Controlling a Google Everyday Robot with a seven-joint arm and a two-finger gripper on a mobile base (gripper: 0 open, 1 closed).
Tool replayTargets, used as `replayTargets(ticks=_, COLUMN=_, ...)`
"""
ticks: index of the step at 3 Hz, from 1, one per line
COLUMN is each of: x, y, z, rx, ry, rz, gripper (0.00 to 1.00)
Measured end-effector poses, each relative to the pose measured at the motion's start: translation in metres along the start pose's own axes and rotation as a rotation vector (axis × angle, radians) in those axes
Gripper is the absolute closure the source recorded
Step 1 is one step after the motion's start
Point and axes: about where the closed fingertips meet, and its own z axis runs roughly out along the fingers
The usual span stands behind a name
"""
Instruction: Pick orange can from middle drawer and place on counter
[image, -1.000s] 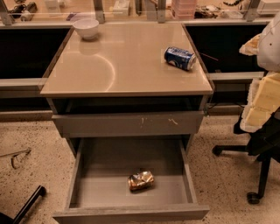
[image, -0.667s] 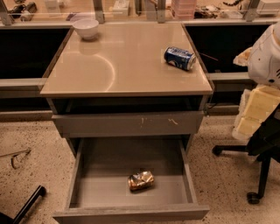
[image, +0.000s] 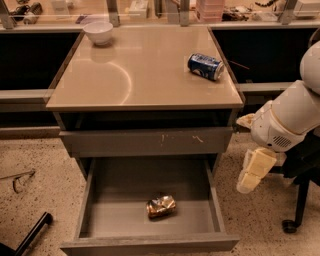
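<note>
In the middle drawer (image: 150, 245), which is drawn fully out at the bottom of the cabinet, the orange can (image: 160, 206) is seen lying on its side on the bare grey floor, near the front edge and about midway between the left and right walls, touching neither. Its orange-gold metal is shiny, crumpled and uneven. The drawer is a wide, shallow box with a plain flat front. Above it, a closed grey drawer front (image: 145, 141) is marked with pale scratches right of centre. The counter (image: 145, 75) is a glossy beige rectangle with a thin edge, and light is reflected in a curved streak on its left half. A smooth blue can (image: 205, 66) is laid on its side near the right edge, toward the far right corner; a white bowl (image: 98, 32) is set upright at the far left corner. The space over the orange can is unobstructed. The gripper (image: 255, 170), cream-coloured, is held outside the cabinet, just beyond the drawer's right wall and above the speckled floor (image: 40, 200), pointing downward from a bent white arm (image: 295, 115). It is wide open; nothing is seen held in it. A black chair base (image: 295, 220) is noted behind the arm.
</note>
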Motion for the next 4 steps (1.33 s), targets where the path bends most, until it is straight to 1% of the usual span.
replayTargets(ticks=1, x=0.0, y=0.0, z=0.0, rx=0.0, ry=0.0, rz=0.0, gripper=0.0)
replayTargets(ticks=2, x=0.0, y=0.008, z=0.041, rx=-0.027, ry=0.001, rz=-0.031, gripper=0.0)
replayTargets(ticks=3, x=0.003, y=0.024, z=0.117, rx=-0.056, ry=-0.01, rz=-0.075, gripper=0.0)
replayTargets(ticks=4, x=-0.003, y=0.011, z=0.123, rx=0.004, ry=-0.034, rz=-0.074, gripper=0.0)
